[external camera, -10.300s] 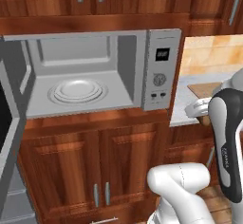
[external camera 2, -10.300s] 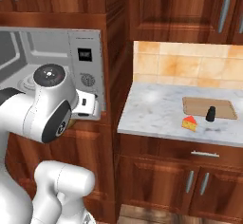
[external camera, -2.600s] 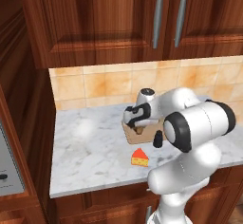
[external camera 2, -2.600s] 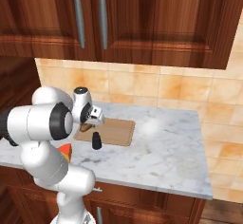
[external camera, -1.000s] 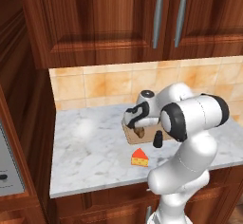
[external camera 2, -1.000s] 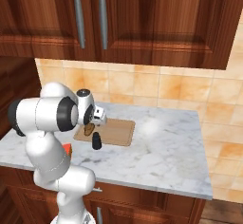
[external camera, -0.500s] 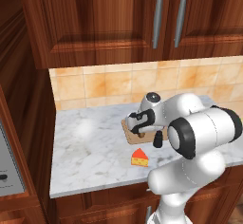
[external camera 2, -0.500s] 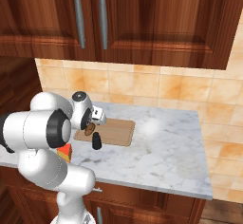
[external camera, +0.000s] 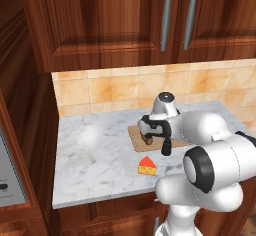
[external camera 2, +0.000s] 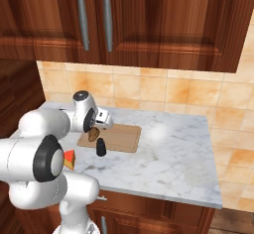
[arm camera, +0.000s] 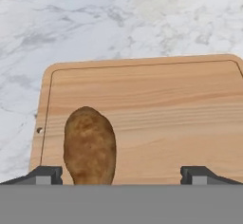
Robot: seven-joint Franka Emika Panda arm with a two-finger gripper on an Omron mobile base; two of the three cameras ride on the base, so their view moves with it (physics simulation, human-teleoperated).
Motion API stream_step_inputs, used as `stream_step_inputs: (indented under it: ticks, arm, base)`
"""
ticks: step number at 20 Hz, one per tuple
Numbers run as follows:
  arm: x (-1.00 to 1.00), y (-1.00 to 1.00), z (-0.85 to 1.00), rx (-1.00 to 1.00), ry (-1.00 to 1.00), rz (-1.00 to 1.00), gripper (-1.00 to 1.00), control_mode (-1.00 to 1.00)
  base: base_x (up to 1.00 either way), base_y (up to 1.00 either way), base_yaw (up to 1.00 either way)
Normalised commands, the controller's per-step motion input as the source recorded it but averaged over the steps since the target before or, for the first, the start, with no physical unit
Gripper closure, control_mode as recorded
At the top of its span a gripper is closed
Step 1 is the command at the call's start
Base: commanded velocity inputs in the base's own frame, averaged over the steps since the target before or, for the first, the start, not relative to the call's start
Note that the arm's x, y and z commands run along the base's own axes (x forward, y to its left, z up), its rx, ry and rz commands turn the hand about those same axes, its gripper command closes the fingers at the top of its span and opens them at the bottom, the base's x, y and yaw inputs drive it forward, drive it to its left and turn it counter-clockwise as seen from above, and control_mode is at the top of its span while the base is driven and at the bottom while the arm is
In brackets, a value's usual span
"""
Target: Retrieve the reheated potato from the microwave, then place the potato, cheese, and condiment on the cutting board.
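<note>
Mottled brown potato (arm camera: 89, 144); light-brown grained cutting board (arm camera: 166, 114); orange cheese (external camera: 147, 166).

My arm (external camera: 210, 145): glossy white shell, fat rounded links w/ smooth bulging covers, no cables or screws showing. Joints are dark: big black ring w/ grey round cap on the elbow joint (external camera: 201, 167), same ring seen from the other side (external camera 2: 47, 164). Wrist cap (external camera: 164, 99) is a small grey disc in a dark rim. Hand block is white w/ black trim. My claw (arm camera: 121, 174): two small dark grey fingertips (arm camera: 45, 174), squared-off, flat tops. No markings or labels I can make out.
</note>
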Motion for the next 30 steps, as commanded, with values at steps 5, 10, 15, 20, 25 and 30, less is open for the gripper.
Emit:
stream_step_inputs:
  ticks: [5, 10, 15, 20, 25, 30]
  arm:
    - [-0.49, -0.27, 0.27, 0.0, 0.05, 0.0, -1.0, -1.0]
    - [-0.48, -0.13, 0.06, 0.0, 0.02, 0.0, -1.0, -1.0]
    - [-0.16, -0.03, -0.12, 0.0, 0.0, -0.05, -1.0, -1.0]
    - [-0.19, -0.13, -0.01, 0.01, 0.03, -0.04, -1.0, -1.0]
    - [-0.26, -0.2, 0.12, 0.03, 0.12, -0.03, -1.0, -1.0]
    - [-0.05, 0.07, -0.02, 0.0, 0.05, -0.05, -1.0, -1.0]
  base:
    - [0.0, 0.0, 0.0]
    - [0.0, 0.0, 0.0]
    - [0.0, 0.0, 0.0]
    - [0.0, 0.0, 0.0]
    - [0.0, 0.0, 0.0]
    - [0.0, 0.0, 0.0]
